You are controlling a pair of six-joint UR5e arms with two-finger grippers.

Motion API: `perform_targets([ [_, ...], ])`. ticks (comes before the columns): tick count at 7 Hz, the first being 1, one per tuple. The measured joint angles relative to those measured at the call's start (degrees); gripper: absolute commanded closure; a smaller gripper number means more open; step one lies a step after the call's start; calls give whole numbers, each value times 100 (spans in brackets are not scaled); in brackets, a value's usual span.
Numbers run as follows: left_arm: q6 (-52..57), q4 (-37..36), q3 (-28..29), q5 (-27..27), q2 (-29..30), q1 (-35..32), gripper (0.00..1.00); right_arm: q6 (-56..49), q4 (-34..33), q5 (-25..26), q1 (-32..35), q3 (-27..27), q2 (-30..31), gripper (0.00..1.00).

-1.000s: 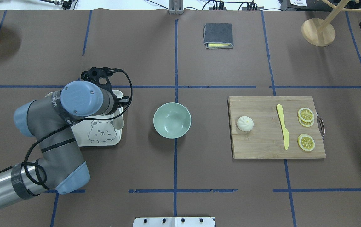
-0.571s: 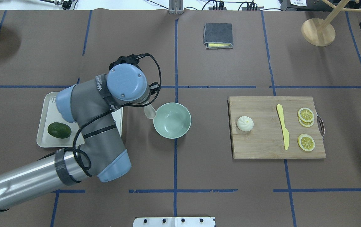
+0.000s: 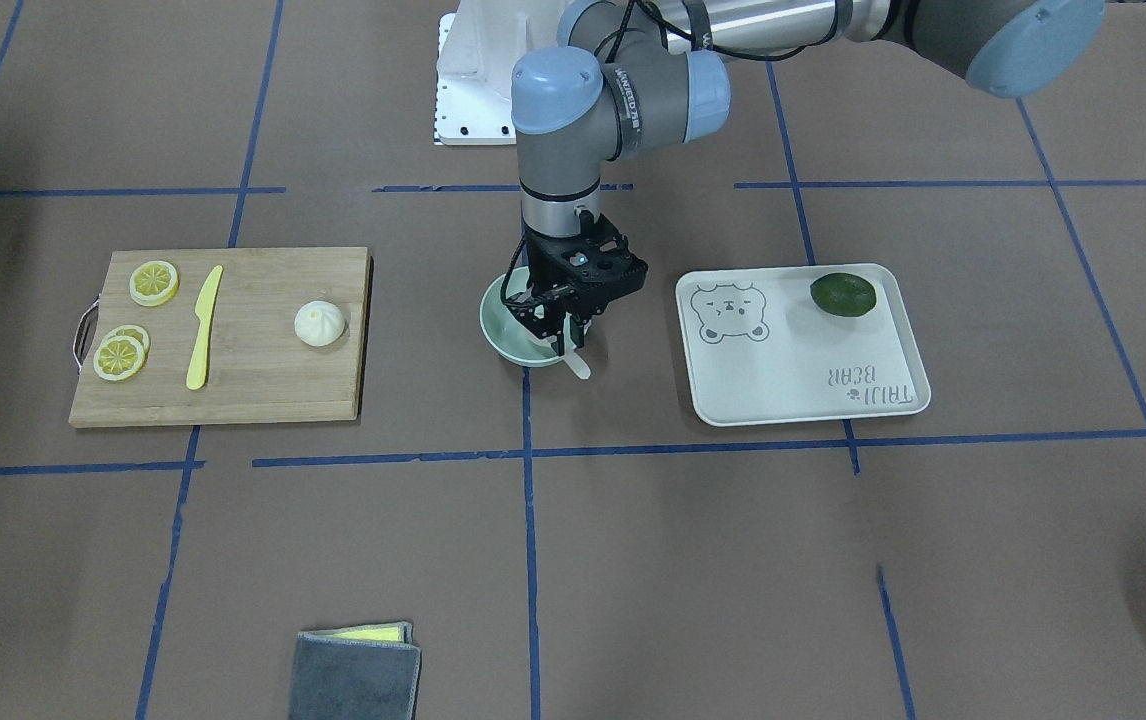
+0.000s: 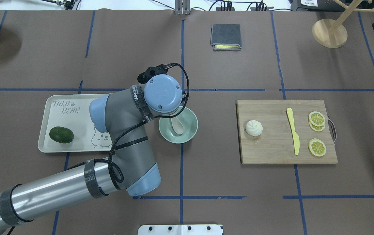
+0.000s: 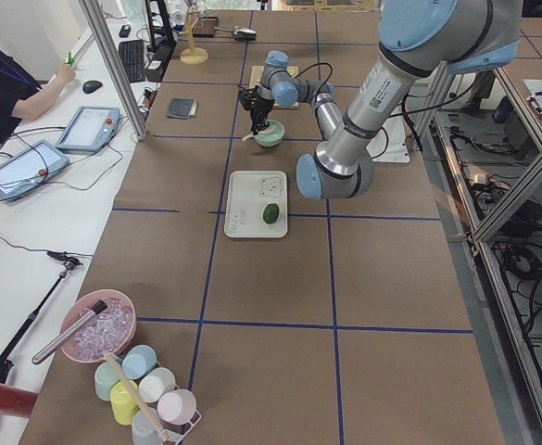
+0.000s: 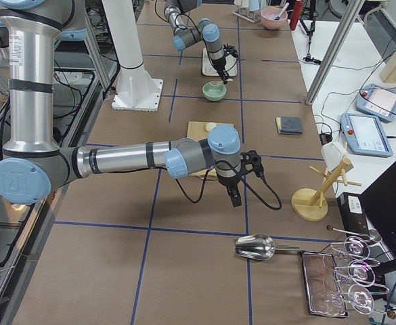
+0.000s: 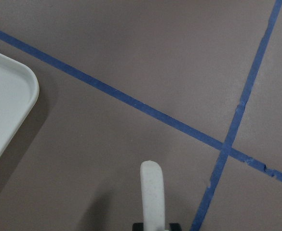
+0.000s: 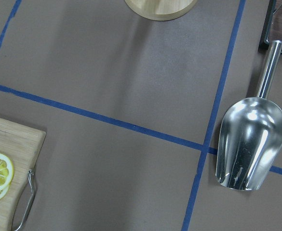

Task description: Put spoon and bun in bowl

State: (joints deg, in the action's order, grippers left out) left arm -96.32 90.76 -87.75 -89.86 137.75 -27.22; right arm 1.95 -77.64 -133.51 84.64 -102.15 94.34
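Spoon placement in hand. Left end effector (image 3: 561,330) pinches spoon (image 4: 177,125), scoop inside bowl (image 4: 190,132) directly below it. Next: let go, lift clear. Bun (image 4: 254,127) well off to its right on cutting board (image 4: 272,150); right end effector (image 6: 234,198) state: cannot tell.

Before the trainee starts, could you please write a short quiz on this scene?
1. True or false: the bun lies in the bowl.
2. What does the left pincer hold? A: the knife. B: the spoon. C: a lemon slice.
3. Fill in: the green fruit lies on the ____.

Key: 1. False: it sits on the wooden board. 2. B. 3. tray.
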Motion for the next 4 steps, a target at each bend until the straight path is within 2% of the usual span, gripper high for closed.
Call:
perform_targets([
  [2, 653, -3, -313, 60, -216, 15, 0, 12, 5, -9, 0, -63, -8, 0],
  [4, 2266, -47, -1394, 23, -939, -114, 0, 8, 83, -80, -10, -196, -38, 0],
])
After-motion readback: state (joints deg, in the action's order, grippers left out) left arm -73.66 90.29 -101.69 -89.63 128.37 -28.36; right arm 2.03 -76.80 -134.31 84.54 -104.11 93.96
